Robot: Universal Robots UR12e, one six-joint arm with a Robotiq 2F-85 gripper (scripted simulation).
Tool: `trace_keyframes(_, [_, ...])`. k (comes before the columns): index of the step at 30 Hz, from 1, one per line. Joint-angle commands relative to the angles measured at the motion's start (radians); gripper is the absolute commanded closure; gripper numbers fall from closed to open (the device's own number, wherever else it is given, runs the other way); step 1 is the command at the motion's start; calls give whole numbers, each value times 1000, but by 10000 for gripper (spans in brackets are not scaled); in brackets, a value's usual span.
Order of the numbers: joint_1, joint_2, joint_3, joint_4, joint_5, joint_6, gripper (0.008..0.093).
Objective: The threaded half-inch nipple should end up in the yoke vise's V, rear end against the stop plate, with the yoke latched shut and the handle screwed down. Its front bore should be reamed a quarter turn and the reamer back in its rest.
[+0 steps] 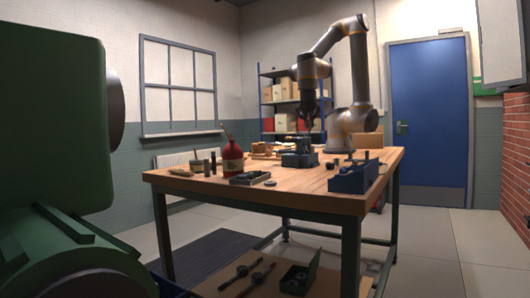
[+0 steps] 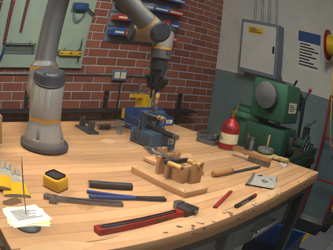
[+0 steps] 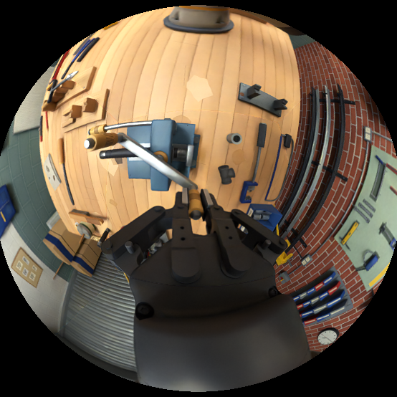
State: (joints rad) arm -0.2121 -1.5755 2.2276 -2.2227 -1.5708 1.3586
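Note:
The threaded nipple [image 3: 115,153] lies in the blue yoke vise [image 3: 159,155], its dark front end sticking out while the rest is hidden under the yoke. The vise [image 2: 152,131] stands mid-bench, and its T-handle bar [image 3: 155,163] slants up from the screw, with a yellow knob at each end. My gripper [image 3: 195,202] is above the vise with its two fingers closed on the bar's upper yellow knob [image 2: 156,97]. The reamer [image 2: 172,161] rests in its wooden rest [image 2: 177,169] in front of the vise.
The vise's yoke and raised handle bar stand directly below the gripper. The arm's base [image 2: 44,107] is to the left in the second side camera. A red oil can [image 2: 228,133], brush, wrenches [image 2: 145,219] and fittings [image 3: 226,174] lie scattered around the bench.

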Motion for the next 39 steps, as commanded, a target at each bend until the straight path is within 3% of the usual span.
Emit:
trace_keyframes(1, [0,0,-1,0,0,0,784])
trace_keyframes(14, [0,0,-1,0,0,0,534])
trace_keyframes(28, [0,-3,-3,5,0,0,534])
trace_keyframes(39, [0,-36,-31,64,0,0,534])
